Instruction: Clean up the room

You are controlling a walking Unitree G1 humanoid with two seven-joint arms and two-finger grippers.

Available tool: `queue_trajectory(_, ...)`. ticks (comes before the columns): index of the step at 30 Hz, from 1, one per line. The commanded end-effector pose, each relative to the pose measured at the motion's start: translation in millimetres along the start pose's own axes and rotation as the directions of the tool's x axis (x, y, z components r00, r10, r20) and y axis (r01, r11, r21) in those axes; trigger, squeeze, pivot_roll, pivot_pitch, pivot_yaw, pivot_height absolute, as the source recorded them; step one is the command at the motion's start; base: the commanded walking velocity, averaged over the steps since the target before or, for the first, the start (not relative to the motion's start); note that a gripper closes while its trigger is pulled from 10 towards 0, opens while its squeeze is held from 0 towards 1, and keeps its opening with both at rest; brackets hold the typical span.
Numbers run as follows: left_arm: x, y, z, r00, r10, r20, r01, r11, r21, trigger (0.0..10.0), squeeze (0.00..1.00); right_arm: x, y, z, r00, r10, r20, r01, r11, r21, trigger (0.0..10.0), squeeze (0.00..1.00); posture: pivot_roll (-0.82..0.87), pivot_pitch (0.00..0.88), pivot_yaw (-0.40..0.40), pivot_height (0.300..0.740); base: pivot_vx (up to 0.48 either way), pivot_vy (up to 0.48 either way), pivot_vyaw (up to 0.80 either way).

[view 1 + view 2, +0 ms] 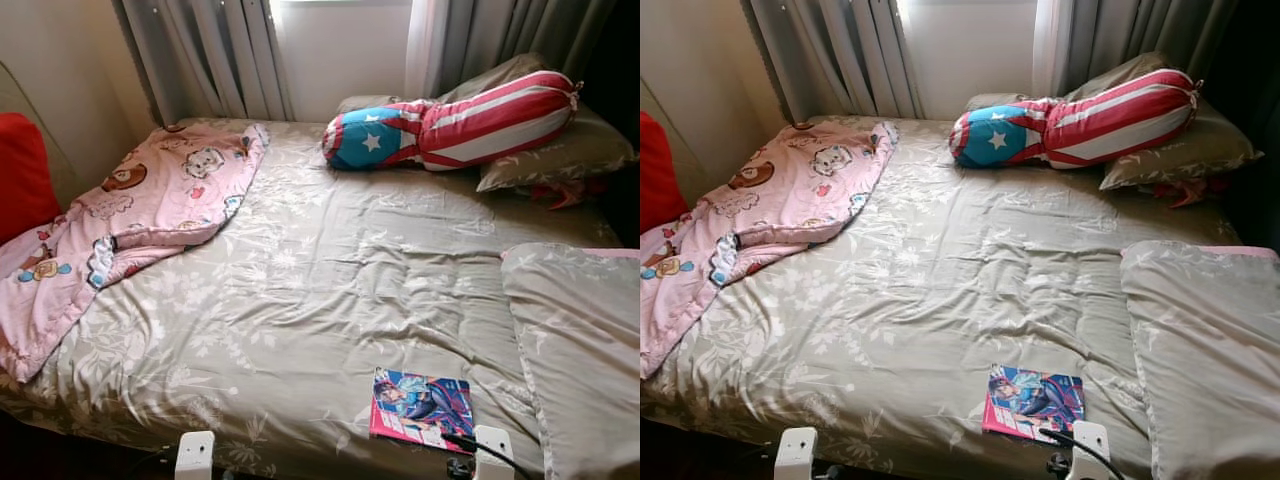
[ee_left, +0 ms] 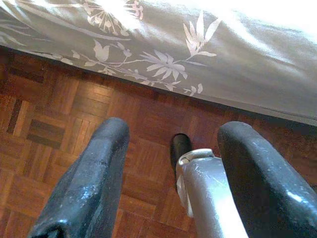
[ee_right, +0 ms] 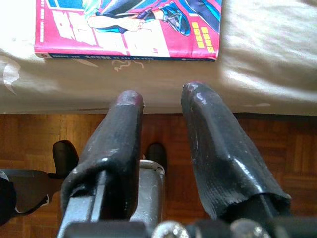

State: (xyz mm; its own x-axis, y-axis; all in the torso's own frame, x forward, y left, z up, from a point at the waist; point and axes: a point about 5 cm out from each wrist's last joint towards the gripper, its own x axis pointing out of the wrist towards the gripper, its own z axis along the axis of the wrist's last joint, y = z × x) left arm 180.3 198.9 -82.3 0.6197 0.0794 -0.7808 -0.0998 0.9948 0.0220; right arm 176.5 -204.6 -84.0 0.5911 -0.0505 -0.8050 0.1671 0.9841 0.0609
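A comic book (image 1: 421, 410) with a pink and blue cover lies flat near the front edge of the bed (image 1: 300, 290). In the right wrist view the comic book (image 3: 129, 29) lies just beyond my right gripper (image 3: 162, 96), which is open and empty, low beside the bed's edge. My left gripper (image 2: 171, 131) is open too, hanging over the parquet floor (image 2: 64, 114) next to the bed's flowered cover. A pink cartoon blanket (image 1: 130, 215) lies crumpled on the bed's left side. A striped star bolster (image 1: 450, 130) rests at the head.
A grey folded blanket lies on the bed's right side, and a pillow (image 1: 560, 155) sits under the bolster. Something red (image 1: 22, 175) stands at the far left. Curtains (image 1: 210, 55) hang behind the bed. Two white robot parts (image 1: 195, 455) show at the bottom edge.
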Motion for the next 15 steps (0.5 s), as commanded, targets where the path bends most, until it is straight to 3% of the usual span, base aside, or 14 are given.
queue_trajectory(1,-1.1,4.3,-5.0,0.999,0.020,-0.024,-0.021,1.000,-0.007,10.0,0.00,0.9,4.1,1.6,1.000,0.014,-0.002,-0.014,1.000,-0.016,10.0,0.00,-0.11,0.000,0.047,0.740,0.000,0.480,0.00)
queue_trajectory(4,-1.1,4.3,-5.0,0.999,0.021,-0.024,-0.021,1.000,-0.005,10.0,0.00,0.9,3.3,3.0,1.000,0.016,0.007,-0.016,1.000,-0.025,10.0,0.00,-0.11,0.000,0.048,0.740,0.000,0.480,0.53)
queue_trajectory(8,-1.3,4.1,-5.7,0.999,0.018,-0.026,-0.018,1.000,-0.002,10.0,0.00,-1.4,-14.4,5.6,1.000,-0.001,0.005,0.001,1.000,-0.011,10.0,0.00,-0.11,0.000,0.048,0.740,0.000,0.480,0.78)
queue_trajectory(15,-1.4,3.7,-6.5,0.999,0.018,-0.029,-0.018,1.000,0.002,10.0,0.00,-2.3,-18.6,4.9,1.000,-0.004,-0.001,0.004,1.000,-0.010,10.0,0.00,-0.11,0.000,0.048,0.740,0.000,0.480,0.00)
